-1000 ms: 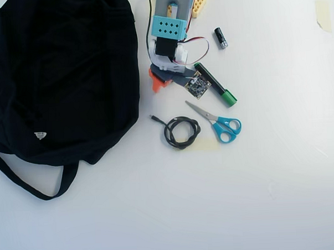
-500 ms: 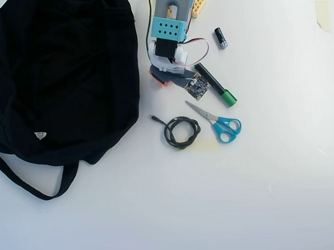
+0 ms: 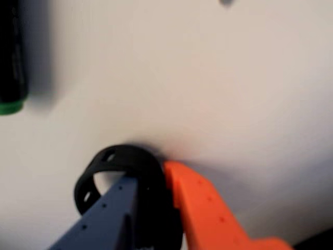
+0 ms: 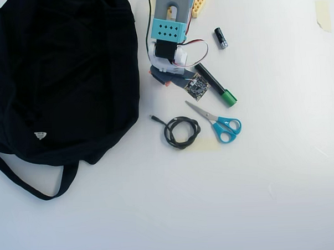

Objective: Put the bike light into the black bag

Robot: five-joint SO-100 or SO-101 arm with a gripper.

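Clamped on the bike light (image 3: 122,169) between blue and orange fingers of the gripper (image 3: 156,195), strap ring poking toward ten o'clock in the wrist view, black bag (image 4: 65,79) at nine o'clock overhead.

My arm reaches in from 12 o'clock, pointing down. My gripper (image 3: 156,179) is squeezed tight on the bike light (image 3: 117,164).

The bike light (image 3: 122,172) strap looks matt rubbery (perforated), the black bag (image 4: 65,74) soft cloth, the table (image 4: 259,198) smooth.
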